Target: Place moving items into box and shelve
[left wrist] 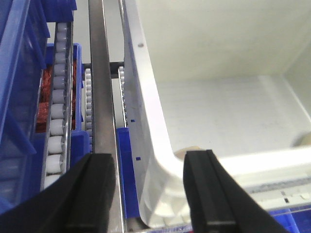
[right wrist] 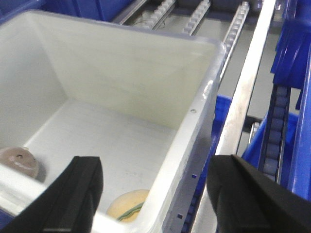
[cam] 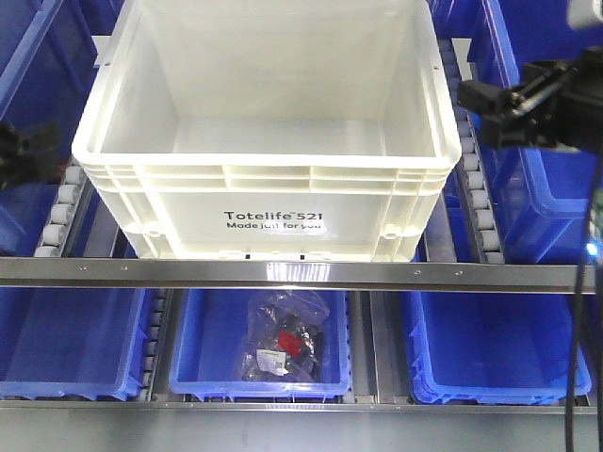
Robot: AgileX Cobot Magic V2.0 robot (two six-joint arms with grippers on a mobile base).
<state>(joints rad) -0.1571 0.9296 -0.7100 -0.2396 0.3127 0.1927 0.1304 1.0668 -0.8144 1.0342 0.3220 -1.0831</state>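
Both hands sit wide apart, holding nothing: left hand (left wrist: 148, 194) straddles the near-left corner rim of the white box (cam: 273, 179), right hand (right wrist: 153, 194) straddles the near-right rim. Box rests on the shelf's roller rails (cam: 476, 188), partly in. Risk: uneven push skews it against the rails, or a finger snags the rim. Inside: pinkish-brown plush (right wrist: 18, 161) and yellow-orange plush (right wrist: 129, 205). Lower blue bin (cam: 203, 363) holds a bagged part (cam: 283, 344).

Blue bins (cam: 75, 339) on lower shelf; middle bin holds clear bag (cam: 285, 341) of dark parts; roller tracks (cam: 478, 188); metal rail (cam: 301, 273).
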